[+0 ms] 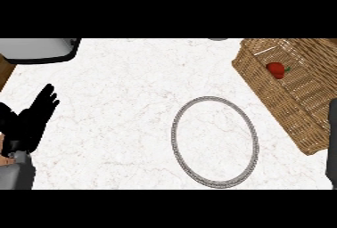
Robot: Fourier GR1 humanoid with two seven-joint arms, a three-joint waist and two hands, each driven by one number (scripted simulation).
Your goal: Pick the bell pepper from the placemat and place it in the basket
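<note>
Head view: red pepper (pixel 276 69) lies inside basket (pixel 289 104), upper right; left hand (pixel 34 116) rests open, left edge. Pepper looks light, smooth, best grasped around its body.

You look steeply down on a white marbled bench (pixel 118 111) with faint veins, evenly lit, a grey rounded fixture (pixel 36 50) at your upper left, brown wood (pixel 5 71) beside it.

No text, label, brand, number or sign can be read on anything here.
</note>
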